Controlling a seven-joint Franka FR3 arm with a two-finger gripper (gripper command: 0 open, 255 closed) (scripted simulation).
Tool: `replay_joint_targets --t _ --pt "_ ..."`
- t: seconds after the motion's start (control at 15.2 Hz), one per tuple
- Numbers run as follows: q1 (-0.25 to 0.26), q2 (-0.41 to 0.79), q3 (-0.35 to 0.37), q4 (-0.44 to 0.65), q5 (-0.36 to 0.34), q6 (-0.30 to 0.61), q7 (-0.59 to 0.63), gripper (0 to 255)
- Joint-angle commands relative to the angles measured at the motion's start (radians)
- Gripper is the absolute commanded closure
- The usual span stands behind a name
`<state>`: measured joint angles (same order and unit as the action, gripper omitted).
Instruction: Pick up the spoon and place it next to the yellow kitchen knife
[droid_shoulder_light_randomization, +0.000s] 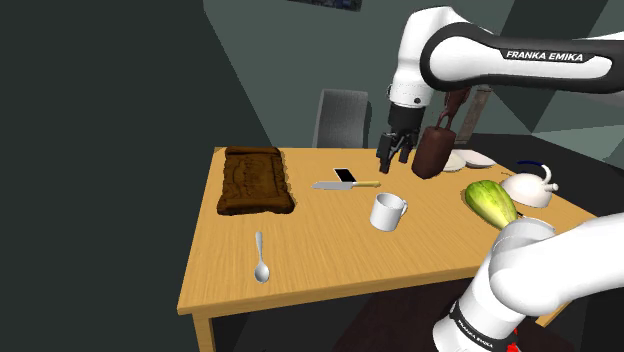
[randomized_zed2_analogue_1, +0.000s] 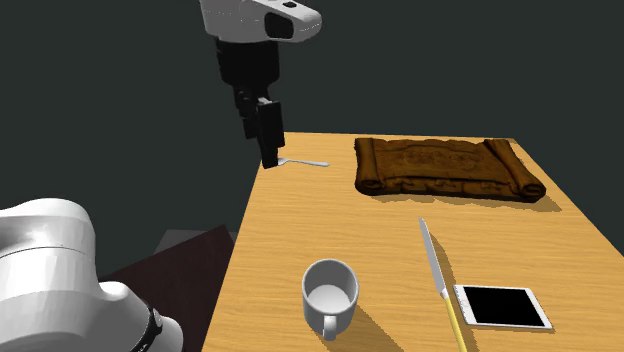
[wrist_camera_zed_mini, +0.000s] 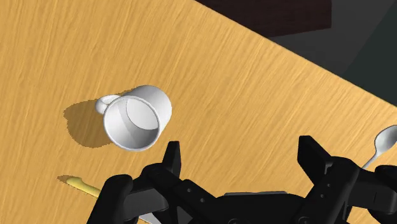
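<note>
A silver spoon (droid_shoulder_light_randomization: 261, 258) lies near the table's front edge in the shoulder view, bowl toward the front. It shows again in the second exterior view (randomized_zed2_analogue_1: 303, 161) and beside one finger in the wrist view (wrist_camera_zed_mini: 380, 143). The knife (droid_shoulder_light_randomization: 345, 184) with its yellow handle (randomized_zed2_analogue_1: 455, 325) lies mid-table next to a phone (droid_shoulder_light_randomization: 344, 175). My gripper (droid_shoulder_light_randomization: 393, 155) hangs well above the table, over the area by the white mug (wrist_camera_zed_mini: 137, 118). Its fingers (wrist_camera_zed_mini: 168, 159) stand apart around nothing, gripper (wrist_camera_zed_mini: 240, 159) open and far from the spoon.
A brown carved mat (droid_shoulder_light_randomization: 256, 180) lies at the shoulder view's left of the knife. A brown jug (droid_shoulder_light_randomization: 436, 148), plates (droid_shoulder_light_randomization: 470, 160), a green vegetable (droid_shoulder_light_randomization: 490, 202) and a white kettle (droid_shoulder_light_randomization: 528, 186) crowd the right end. A chair (droid_shoulder_light_randomization: 342, 118) stands behind the table (droid_shoulder_light_randomization: 330, 270).
</note>
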<state>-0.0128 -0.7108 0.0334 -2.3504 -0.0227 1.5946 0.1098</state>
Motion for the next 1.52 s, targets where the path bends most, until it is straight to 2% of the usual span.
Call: replay_joint_targets --t 0.0,0.73,1.12,1.45 --pt "0.004 0.024 0.024 -0.035 0.032 0.057 0.055 0" --pt "0.028 0.296 0.158 -0.054 0.18 0.355 0.323 0" --pt "0.039 0.497 0.219 0.008 0.222 0.51 0.458 0" --pt "0.051 0.681 0.254 0.097 0.228 0.622 0.57 0"
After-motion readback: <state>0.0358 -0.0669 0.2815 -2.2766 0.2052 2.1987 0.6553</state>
